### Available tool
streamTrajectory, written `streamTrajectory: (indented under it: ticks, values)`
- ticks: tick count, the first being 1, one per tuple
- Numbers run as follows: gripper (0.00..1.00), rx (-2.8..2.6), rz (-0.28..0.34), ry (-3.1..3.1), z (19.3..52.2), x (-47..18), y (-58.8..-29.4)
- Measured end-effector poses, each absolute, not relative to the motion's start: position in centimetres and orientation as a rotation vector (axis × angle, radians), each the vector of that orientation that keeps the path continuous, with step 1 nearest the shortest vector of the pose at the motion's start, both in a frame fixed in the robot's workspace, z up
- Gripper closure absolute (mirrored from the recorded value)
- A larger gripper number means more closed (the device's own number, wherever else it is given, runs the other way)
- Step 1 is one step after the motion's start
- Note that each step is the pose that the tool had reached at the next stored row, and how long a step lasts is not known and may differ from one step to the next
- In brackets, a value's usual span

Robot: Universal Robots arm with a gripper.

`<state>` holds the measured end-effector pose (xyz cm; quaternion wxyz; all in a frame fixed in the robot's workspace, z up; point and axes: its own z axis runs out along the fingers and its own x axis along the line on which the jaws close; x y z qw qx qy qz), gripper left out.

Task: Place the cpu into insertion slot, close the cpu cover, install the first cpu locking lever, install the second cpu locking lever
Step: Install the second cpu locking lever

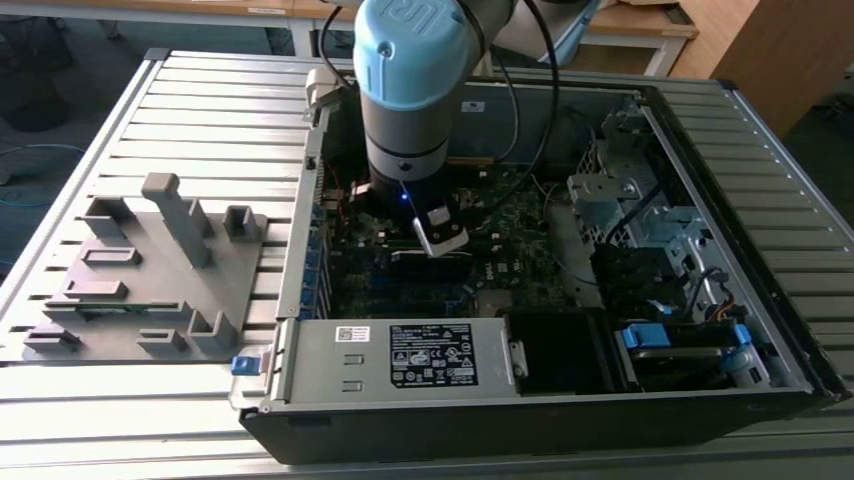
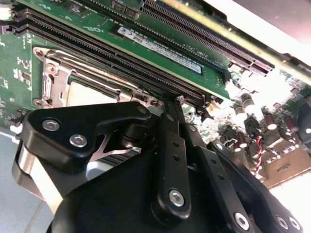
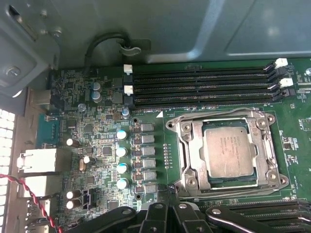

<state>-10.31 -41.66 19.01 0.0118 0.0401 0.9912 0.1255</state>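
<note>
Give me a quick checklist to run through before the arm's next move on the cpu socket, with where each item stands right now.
1. The cpu lies in the insertion slot: ok.
2. Cpu sits flat and square in the socket: looks ok in the first wrist view.
3. The cpu cover closed over the chip: looks ok.
4. Locking levers latched: cannot tell.
5. The gripper is empty: ok.
6. Gripper is above the motherboard beside the socket: ok.

slatted metal table (image 1: 200,110), wooden desks (image 1: 641,25) behind, dark floor (image 1: 54,60).
</note>
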Motion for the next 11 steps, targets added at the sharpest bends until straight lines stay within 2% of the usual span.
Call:
streamTrajectory:
  ticks: [11]
  values:
    - [0.89,0.125,0.364,3.094,19.64,-10.32,-41.68]
